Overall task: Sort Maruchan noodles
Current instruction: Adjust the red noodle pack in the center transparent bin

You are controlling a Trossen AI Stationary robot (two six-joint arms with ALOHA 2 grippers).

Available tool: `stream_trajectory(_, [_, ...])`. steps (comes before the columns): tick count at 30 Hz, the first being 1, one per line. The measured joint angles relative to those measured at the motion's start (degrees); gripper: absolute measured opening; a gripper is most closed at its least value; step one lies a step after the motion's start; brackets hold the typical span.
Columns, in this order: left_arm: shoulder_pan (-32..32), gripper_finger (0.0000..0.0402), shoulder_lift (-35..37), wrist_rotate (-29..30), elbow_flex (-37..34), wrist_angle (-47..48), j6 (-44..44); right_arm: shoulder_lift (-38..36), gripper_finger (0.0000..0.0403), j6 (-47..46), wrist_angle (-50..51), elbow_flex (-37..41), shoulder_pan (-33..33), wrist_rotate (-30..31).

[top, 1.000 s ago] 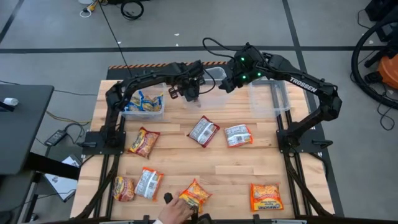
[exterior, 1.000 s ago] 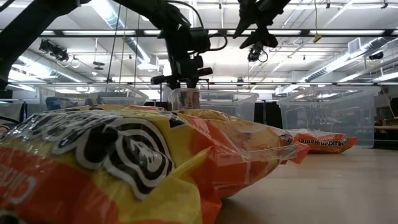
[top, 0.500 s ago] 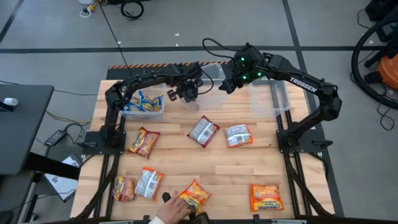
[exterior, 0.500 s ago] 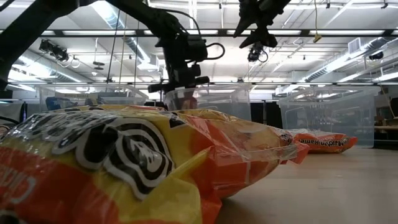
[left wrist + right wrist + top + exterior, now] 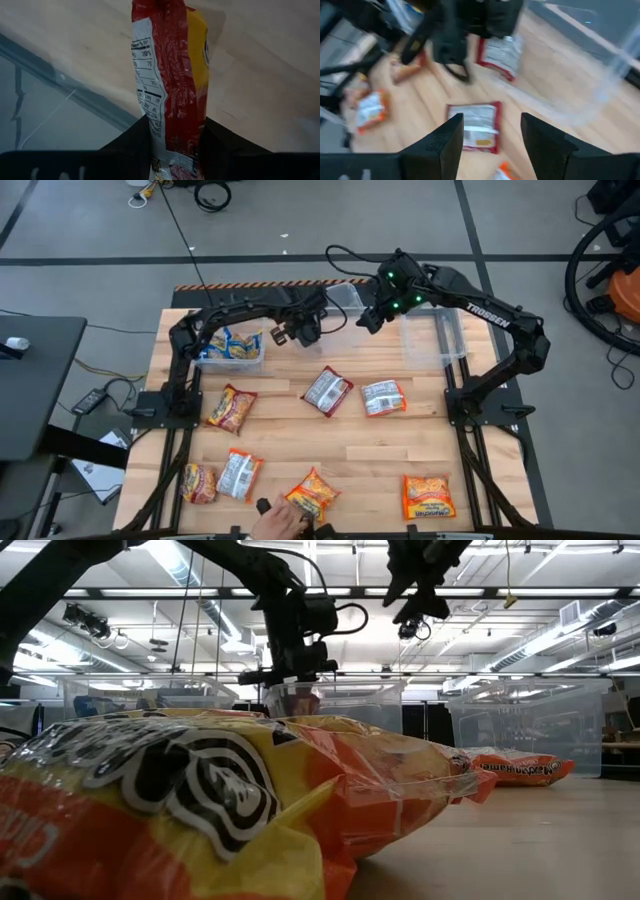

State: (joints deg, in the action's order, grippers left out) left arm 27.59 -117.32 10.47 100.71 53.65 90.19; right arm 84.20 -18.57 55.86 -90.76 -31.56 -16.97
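- Left gripper (image 5: 303, 332): toward 12 o'clock on the desk (image 5: 350, 450), just beside the middle tub; clamped on a red-and-yellow noodle packet (image 5: 170, 90), which hangs between the fingers, nutrition label showing in the left wrist view.
- Right gripper (image 5: 372, 320): raised near 1 o'clock, over the gap between the middle tub and the right tub; fingers (image 5: 440, 145) apart, nothing between them.
- Left tub (image 5: 232, 346), 11 o'clock: clear plastic, holding blue-and-yellow packets (image 5: 226, 340).
- Middle tub (image 5: 342, 300), 12 o'clock: clear plastic; contents cannot be told.
- Right tub (image 5: 436, 338), 1 o'clock: clear plastic.
- Two packets at desk centre: one dark red-and-silver, tilted (image 5: 327, 391), one orange-and-silver just beside it toward 3 o'clock (image 5: 383, 397).
- Red-and-yellow packet (image 5: 231, 409) toward 9 o'clock.
- Pair of packets at 8 o'clock: orange-yellow (image 5: 199, 483) touching a silver-faced one (image 5: 239, 476).
- Orange packet (image 5: 428, 497) at 5 o'clock, lying flat.
- Orange-yellow packet (image 5: 314, 491) at 6 o'clock, beside a person's hand (image 5: 275, 521) at the desk edge.
- Low view: a large orange-yellow packet (image 5: 200, 800) fills the foreground.
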Motion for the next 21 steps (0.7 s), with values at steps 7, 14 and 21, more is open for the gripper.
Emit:
stream_trajectory(7, [-1.79,0.0128,1.44,-0.17,-0.02,0.94,-2.85,0.0,0.0244,3.79,3.45,0.02,-2.05,2.79])
stream_trajectory(14, [-1.21,0.0132,3.34,-2.08,0.0,1.8,-6.05,0.0,0.0274,5.74,3.48,0.02,-3.04,4.16])
stream_trajectory(21, [0.2,0.0132,3.32,-5.31,-0.19,1.7,-1.31,0.0,0.0277,5.7,3.32,0.02,-3.46,4.96])
